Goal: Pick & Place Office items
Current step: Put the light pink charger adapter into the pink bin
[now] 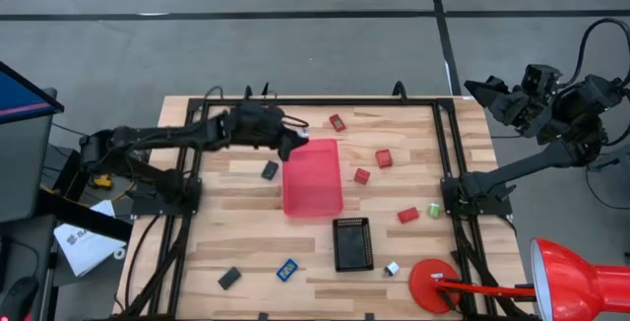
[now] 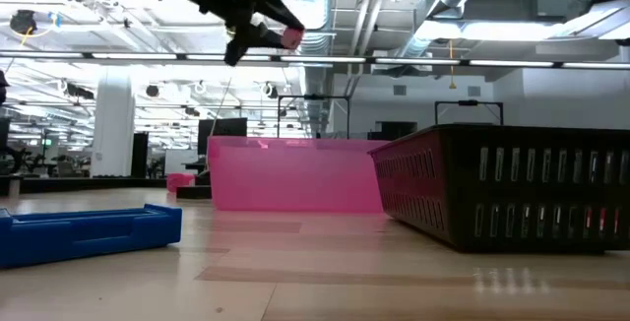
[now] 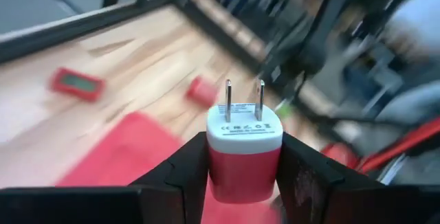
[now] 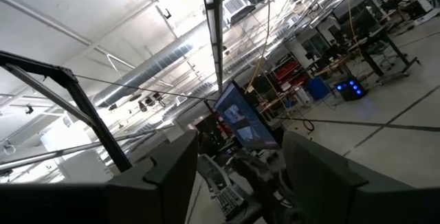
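Nearest the low camera a blue piece (image 2: 89, 232) lies flat on the table (image 1: 246, 247), with the black grid-patterned tray (image 2: 512, 188) close at 3 o'clock of it and the pink-red tray (image 2: 295, 173) standing farther back between them. From above, the pink-red tray (image 1: 313, 177) sits at the table's middle and nothing can be seen lying in it; the black tray (image 1: 352, 243) lies just at its 5 o'clock, and its grid looks bare too, though its cells are too small to be sure. The left end effector (image 1: 293, 142) hangs above the pink-red tray's 11 o'clock corner, clear of the table, its two fingers (image 3: 185, 176) pressed against the sides of a red-and-white plug adapter (image 3: 244, 145) whose two metal prongs point away from the wrist. Loose office items lie scattered: red pieces (image 1: 338, 122) toward 12 and 3 o'clock of the pink tray, a black one (image 1: 270, 170) just at its 9 o'clock, a green one (image 1: 433, 209) and a red one (image 1: 408, 215) near the table's 3 o'clock edge, another black piece (image 1: 229, 278) and the blue one at 7 o'clock, and a silvery-white one (image 1: 392, 269) near 5 o'clock. Open wood lies along the 9 o'clock side. The right end effector (image 4: 237, 183) waits off the table past its 2 o'clock corner, fingers parted and holding nothing.
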`<state>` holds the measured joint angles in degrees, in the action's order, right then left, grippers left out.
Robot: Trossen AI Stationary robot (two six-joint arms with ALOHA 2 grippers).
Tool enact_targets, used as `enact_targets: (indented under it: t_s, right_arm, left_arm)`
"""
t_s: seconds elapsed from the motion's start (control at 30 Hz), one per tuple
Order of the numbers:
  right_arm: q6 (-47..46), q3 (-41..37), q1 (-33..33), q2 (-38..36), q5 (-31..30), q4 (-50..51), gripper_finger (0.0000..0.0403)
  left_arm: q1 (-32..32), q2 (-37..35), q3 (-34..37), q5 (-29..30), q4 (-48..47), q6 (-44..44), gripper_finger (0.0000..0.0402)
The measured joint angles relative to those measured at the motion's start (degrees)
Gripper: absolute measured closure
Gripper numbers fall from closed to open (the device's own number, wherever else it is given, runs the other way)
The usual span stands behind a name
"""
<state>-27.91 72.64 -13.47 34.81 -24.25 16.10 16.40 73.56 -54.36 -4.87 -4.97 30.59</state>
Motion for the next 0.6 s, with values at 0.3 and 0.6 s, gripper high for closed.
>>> enact_targets:
  t_s: [0.3,0.6]
  right_arm:
    - [1.6,0.0,0.0,0.0,-0.3,0.2,0.0195]
    - [1.5,0.0,0.0,0.0,-1.3,0.2,0.0195]
  left_arm:
    - [-0.3,1.2,-10.7,-0.6,-25.3,-15.8,0.0263]
    - [-5.1,12.6,-13.7,-0.6,-27.7,-23.4,0.0263]
